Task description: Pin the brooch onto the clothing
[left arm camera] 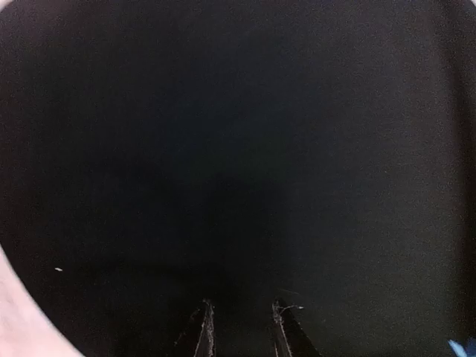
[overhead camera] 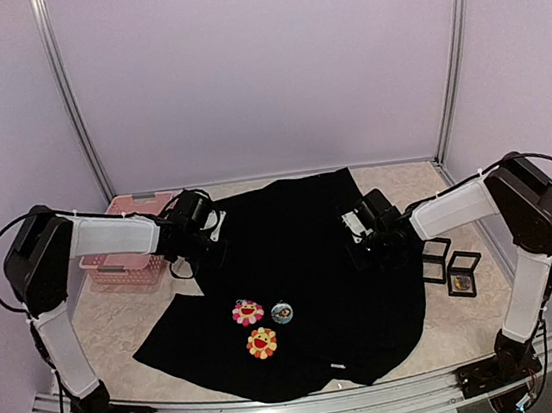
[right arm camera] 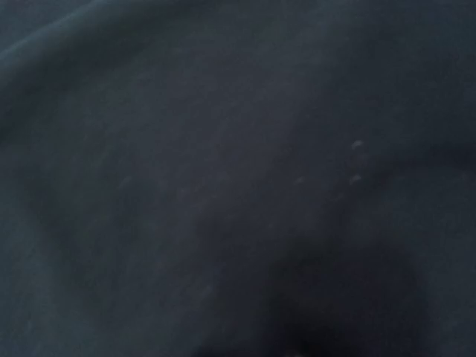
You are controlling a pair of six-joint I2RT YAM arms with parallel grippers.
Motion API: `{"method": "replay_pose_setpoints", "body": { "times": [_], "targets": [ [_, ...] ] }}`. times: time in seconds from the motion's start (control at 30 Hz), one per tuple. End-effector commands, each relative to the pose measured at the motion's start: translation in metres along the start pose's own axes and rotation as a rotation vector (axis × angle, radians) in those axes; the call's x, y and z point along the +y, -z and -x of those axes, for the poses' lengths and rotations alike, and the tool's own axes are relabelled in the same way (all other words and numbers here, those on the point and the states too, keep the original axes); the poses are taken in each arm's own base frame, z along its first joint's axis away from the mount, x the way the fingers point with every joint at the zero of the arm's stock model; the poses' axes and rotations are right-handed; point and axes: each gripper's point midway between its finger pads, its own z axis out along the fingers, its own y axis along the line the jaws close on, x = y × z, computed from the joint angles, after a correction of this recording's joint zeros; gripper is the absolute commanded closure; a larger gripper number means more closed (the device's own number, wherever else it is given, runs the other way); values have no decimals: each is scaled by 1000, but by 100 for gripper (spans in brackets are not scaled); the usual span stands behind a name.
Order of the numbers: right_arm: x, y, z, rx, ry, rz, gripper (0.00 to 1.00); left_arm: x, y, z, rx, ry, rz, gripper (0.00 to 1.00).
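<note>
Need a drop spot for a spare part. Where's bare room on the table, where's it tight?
Free: bare table near-left, between the edge of the T-shirt and the left arm; also near-right, between the hem and the right arm, nearer than the small black boxes. Tight: by the pink basket, and where the brooch sits beside the flower patches.

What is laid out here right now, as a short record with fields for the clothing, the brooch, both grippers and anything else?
clothing: black T-shirt, spread flat
brooch: on the shirt beside the pink flower; pinned or not, cannot tell
left gripper: over the shirt, fingers apart
right gripper: over the shirt, opening unseen
aside: pink basket, by the left arm
</note>
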Motion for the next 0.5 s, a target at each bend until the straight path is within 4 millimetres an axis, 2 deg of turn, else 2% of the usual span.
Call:
{"method": "replay_pose_setpoints", "body": {
  "times": [0.0,0.13,0.3,0.37,0.47],
  "targets": [
    [-39,-15,-9,93,-51,-114,77,39,-52,-25,72,209,113,76],
    [-66,-30,4,101,-61,-148,78,74,-71,-1,31,243,201,75],
    [-93,-40,43,73,-48,-191,77,115,-89,20,22,260,287,75],
    [-94,-36,66,42,-23,-203,77,123,-90,31,-1,255,304,75],
    [-89,-21,91,5,12,-193,76,120,-87,48,-46,221,282,74]
  ]
}}
